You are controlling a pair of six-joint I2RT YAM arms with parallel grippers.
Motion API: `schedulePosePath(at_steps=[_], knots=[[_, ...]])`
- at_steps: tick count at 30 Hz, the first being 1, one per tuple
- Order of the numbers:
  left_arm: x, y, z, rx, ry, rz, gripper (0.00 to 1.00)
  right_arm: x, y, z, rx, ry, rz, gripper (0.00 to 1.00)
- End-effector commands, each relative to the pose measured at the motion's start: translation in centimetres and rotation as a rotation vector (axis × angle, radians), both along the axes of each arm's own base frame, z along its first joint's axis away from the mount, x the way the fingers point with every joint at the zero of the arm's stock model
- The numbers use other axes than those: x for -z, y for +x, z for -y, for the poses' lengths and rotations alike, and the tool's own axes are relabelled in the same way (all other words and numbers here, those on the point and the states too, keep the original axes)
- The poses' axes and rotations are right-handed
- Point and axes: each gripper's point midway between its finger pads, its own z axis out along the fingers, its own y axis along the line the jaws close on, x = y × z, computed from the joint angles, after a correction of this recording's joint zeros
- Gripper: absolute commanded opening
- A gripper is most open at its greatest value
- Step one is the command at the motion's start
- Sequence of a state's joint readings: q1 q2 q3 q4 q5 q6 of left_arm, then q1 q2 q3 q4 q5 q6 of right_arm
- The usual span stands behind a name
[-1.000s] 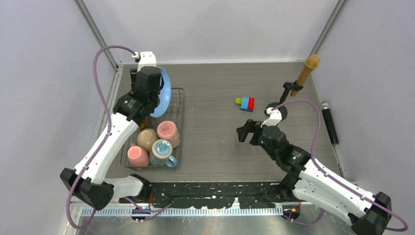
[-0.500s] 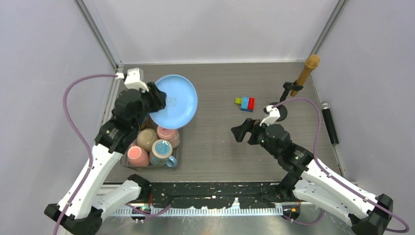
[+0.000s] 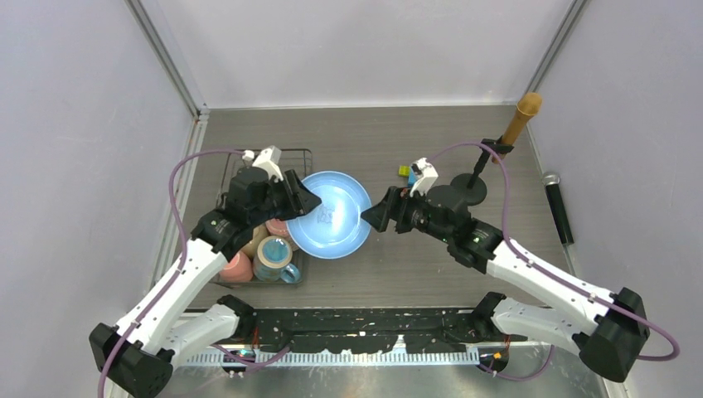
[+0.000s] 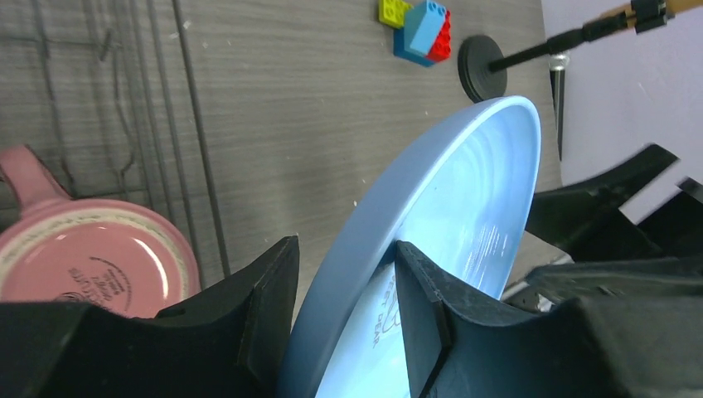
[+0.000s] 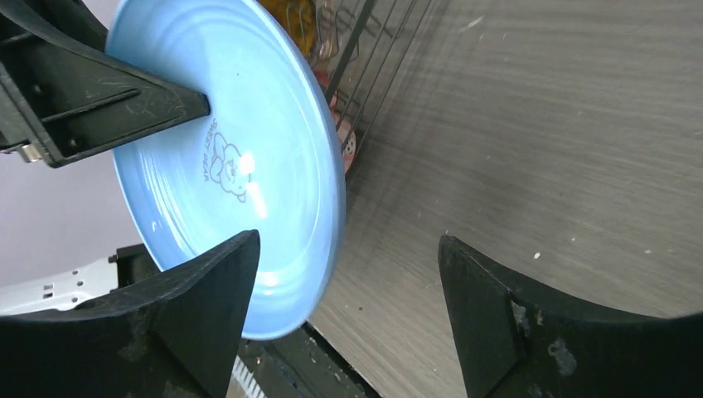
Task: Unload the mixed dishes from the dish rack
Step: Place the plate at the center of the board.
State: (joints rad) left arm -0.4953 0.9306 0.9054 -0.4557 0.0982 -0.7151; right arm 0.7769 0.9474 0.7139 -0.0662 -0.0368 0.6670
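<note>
My left gripper [image 3: 303, 201] is shut on the rim of the light blue plate [image 3: 336, 215] and holds it tilted above the table, right of the black wire dish rack [image 3: 303, 154]. In the left wrist view its fingers [image 4: 265, 298] pinch the plate [image 4: 464, 191]. My right gripper [image 3: 375, 217] is open at the plate's right edge. In the right wrist view the plate's rim [image 5: 332, 207] lies between my open jaws [image 5: 348, 290] without touching them. In the rack are a pink patterned mug [image 4: 83, 265], a blue mug [image 3: 272, 254] and a pink cup [image 3: 235, 267]. Other dishes are hidden.
Coloured toy bricks [image 4: 419, 29] lie behind the right arm. A microphone stand [image 3: 477, 178] with a tan microphone [image 3: 520, 116] stands at the back right. A black microphone [image 3: 557, 207] lies along the right wall. Walls close in the sides and back.
My left arm has swung the blue plate out of the rack's far end to the right, over the table's middle. My right arm has moved left to the plate's edge.
</note>
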Motion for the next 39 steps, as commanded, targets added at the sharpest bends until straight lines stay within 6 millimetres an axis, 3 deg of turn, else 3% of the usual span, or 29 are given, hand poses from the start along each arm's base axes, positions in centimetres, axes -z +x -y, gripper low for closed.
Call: schedulePosePath(at_steps=[1, 6, 12, 14, 15, 20, 24, 26, 35, 39], knots=[[-1.8, -0.5, 2.2, 0.079, -0.107, 0.043, 0.00, -1.3, 0.0, -2.1, -0.075, 0.051, -0.014, 0.82], [-1.0, -1.0, 2.6, 0.094, -0.115, 0.028, 0.00, 0.3, 0.0, -2.6, -0.081, 0.038, -0.055, 0.61], [-0.4, -1.6, 3.1, 0.108, -0.119, 0.008, 0.00, 0.1, -0.1, -3.3, -0.104, 0.088, -0.062, 0.19], [-0.2, -1.7, 3.0, 0.104, -0.114, 0.005, 0.06, 0.0, -0.2, -3.3, -0.102, 0.096, -0.058, 0.07], [0.0, -1.8, 2.8, 0.096, -0.107, 0.001, 0.15, 0.0, -0.2, -3.1, -0.093, 0.095, -0.057, 0.02], [0.2, -2.0, 2.1, 0.075, -0.085, -0.007, 0.79, -0.1, 0.0, -1.6, -0.020, 0.087, -0.058, 0.01], [-0.2, -2.2, 1.4, 0.054, -0.055, -0.007, 0.99, 0.9, 0.7, 0.7, 0.101, 0.036, -0.070, 0.01], [-0.6, -2.4, 0.9, 0.047, -0.040, -0.001, 1.00, 1.7, 1.1, 2.6, 0.190, -0.015, -0.074, 0.01], [-2.0, -2.9, -1.2, -0.020, 0.003, 0.036, 1.00, 2.1, 1.1, 6.8, 0.339, -0.110, -0.051, 0.01], [-2.5, -3.7, -1.9, -0.027, 0.007, 0.049, 1.00, 3.0, 1.5, 9.9, 0.466, -0.208, -0.050, 0.01]])
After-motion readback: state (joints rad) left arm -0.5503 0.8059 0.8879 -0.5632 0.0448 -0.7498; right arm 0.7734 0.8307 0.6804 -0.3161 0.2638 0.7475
